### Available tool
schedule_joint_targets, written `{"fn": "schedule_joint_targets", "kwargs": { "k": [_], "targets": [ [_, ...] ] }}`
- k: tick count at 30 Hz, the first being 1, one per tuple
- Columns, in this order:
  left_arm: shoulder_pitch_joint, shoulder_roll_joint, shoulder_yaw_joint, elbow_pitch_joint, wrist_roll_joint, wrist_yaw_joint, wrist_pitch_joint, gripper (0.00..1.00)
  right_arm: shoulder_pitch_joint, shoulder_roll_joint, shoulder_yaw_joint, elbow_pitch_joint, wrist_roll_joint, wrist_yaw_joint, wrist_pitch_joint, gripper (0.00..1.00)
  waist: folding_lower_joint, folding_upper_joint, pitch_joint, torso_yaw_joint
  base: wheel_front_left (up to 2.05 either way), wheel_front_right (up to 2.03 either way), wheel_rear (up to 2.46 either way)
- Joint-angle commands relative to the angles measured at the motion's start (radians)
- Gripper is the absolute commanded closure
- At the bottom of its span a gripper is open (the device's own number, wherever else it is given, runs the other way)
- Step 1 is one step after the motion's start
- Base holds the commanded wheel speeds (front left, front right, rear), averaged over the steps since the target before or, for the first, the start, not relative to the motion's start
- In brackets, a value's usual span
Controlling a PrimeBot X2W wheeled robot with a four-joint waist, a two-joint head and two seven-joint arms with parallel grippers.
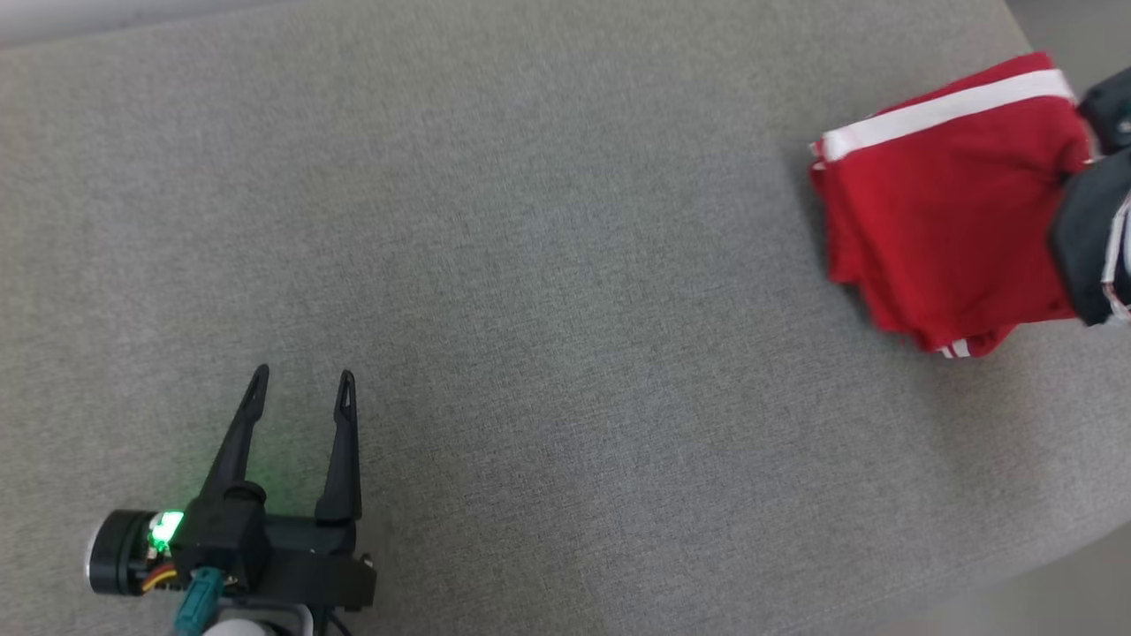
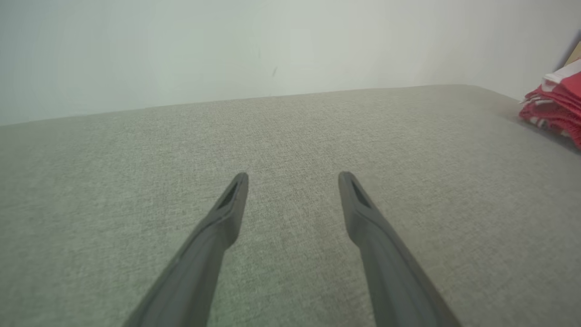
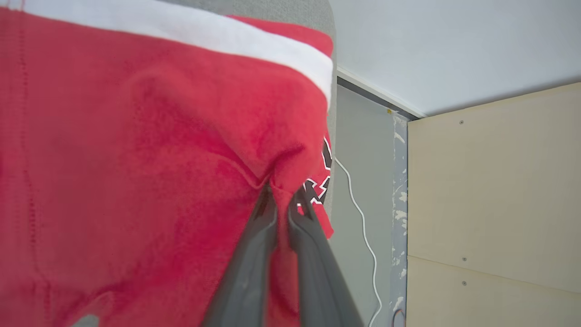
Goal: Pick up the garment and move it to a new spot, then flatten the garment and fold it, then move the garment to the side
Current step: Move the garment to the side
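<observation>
At the near left, the left gripper (image 1: 303,378) hovers low over the grey fabric-covered surface (image 1: 565,265). Its two dark fingers are spread wide with nothing between them, and they point toward the far side. A broad stretch of bare surface lies to its right, so this arm is well apart from the work. At the far right lies the folded red garment (image 1: 945,221), a compact, nearly square packet. Its white band (image 1: 945,110) runs along the far edge, left to right, rising slightly toward the right. The right gripper (image 3: 283,193) comes in from the garment's right side with its fingers pointing toward the far side. They are pinched almost together on a pucker of cloth at the right edge, just above a printed corner that seems to hang at the surface's rim. The folding looks done and the move aside is under way. Any further shift runs rightward, and the packet is already close to that edge.
</observation>
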Motion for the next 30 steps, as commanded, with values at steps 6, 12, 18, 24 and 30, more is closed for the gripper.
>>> {"fn": "schedule_joint_targets", "kwargs": {
  "k": [6,12,18,24,30],
  "targets": [
    [-0.044,0.019,-0.013,-0.028,0.019,-0.004,-0.003,0.0,0.021,0.011,-0.104,0.149,-0.044,0.0,-0.119,1.0,-0.0001,-0.0002,0.088,0.022,0.0,0.0,0.0],
    [-0.06,0.034,-0.014,-0.055,0.028,-0.003,-0.003,0.0,0.033,0.061,-0.22,0.275,-0.111,0.0,-0.243,1.0,-0.0001,-0.0002,0.123,0.043,0.0,0.0,0.0],
    [-0.05,0.035,-0.019,-0.075,0.03,-0.001,-0.002,0.0,0.032,0.101,-0.266,0.317,-0.172,0.0,-0.324,0.0,-0.0001,-0.0002,0.11,0.051,0.0,0.0,0.0],
    [-0.022,0.009,-0.019,-0.079,0.007,0.007,-0.003,0.0,0.073,0.158,-0.336,0.265,-0.187,0.0,-0.445,0.0,-0.0001,-0.0002,0.041,0.069,0.0,0.0,0.0],
    [0.018,-0.016,-0.013,-0.068,-0.024,0.021,-0.003,0.0,0.225,0.255,-0.427,0.093,-0.141,0.0,-0.549,0.0,-0.0001,-0.0002,-0.059,0.117,0.0,0.0,0.0]
  ]
}}
